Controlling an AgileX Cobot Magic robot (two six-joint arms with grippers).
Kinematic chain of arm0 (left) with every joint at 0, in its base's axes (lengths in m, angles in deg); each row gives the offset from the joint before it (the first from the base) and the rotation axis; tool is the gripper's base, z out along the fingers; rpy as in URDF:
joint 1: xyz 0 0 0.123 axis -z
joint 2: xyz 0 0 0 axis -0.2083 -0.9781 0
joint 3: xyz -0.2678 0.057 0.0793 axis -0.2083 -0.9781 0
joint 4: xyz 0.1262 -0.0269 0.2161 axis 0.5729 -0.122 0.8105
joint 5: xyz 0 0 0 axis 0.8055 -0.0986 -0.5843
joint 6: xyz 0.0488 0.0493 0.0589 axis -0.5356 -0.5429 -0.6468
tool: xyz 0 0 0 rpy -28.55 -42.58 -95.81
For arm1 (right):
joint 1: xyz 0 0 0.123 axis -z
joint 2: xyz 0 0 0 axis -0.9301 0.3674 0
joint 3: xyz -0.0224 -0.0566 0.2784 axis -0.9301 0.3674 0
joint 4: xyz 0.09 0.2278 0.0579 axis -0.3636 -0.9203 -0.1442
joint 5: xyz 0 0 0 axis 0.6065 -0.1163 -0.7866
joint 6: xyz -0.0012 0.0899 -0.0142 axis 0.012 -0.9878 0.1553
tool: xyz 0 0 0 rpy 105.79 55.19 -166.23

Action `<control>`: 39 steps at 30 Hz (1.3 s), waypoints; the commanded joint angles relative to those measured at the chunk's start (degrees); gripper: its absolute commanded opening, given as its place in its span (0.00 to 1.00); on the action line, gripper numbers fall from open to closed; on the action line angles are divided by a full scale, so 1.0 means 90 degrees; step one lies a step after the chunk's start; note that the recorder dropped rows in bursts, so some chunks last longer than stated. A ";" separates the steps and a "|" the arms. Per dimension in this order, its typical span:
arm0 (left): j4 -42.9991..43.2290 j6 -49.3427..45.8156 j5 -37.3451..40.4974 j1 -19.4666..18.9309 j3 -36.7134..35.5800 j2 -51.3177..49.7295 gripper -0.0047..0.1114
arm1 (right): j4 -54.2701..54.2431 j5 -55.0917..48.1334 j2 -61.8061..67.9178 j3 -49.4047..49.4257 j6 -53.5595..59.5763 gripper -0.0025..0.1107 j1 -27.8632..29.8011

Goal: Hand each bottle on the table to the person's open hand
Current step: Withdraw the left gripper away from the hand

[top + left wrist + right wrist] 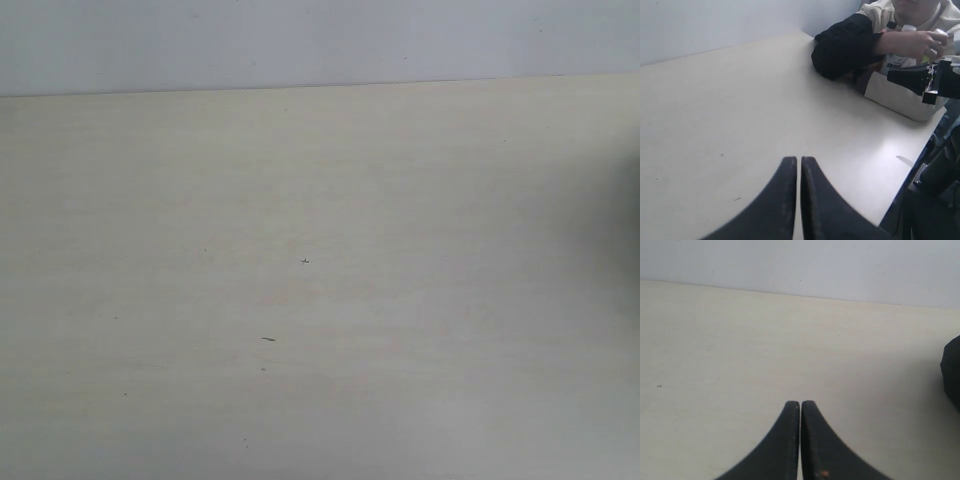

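The left tool (799, 160) and right tool (800, 403) hang clenched and empty over a bare surface (320, 200), while the person's hand (912, 42) clutches bottles (896, 61), so the handover looks complete.

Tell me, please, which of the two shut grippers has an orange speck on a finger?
The right gripper: one of its fingers shows a tiny orange speck, while the left gripper is plain black throughout.

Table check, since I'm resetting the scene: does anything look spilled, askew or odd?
Nothing stands out. The table shows only a few tiny dark specks; no spill or damage. The bottles are in the person's hand.
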 commanded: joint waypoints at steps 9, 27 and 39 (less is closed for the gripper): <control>0.0727 0.0044 -0.0615 -0.0824 -0.0709 0.0692 0.09 | 0.0026 0.0074 -0.0054 0.0030 -0.0016 0.03 -0.0001; 0.0821 0.0476 -0.2016 -0.3847 -0.3190 0.2263 0.09 | 0.0036 0.0074 -0.0054 0.0030 -0.0016 0.03 -0.0001; 0.0801 0.0978 -0.3374 -0.4384 -0.3922 0.2263 0.09 | 0.0036 0.0074 -0.0054 0.0030 -0.0016 0.03 -0.0001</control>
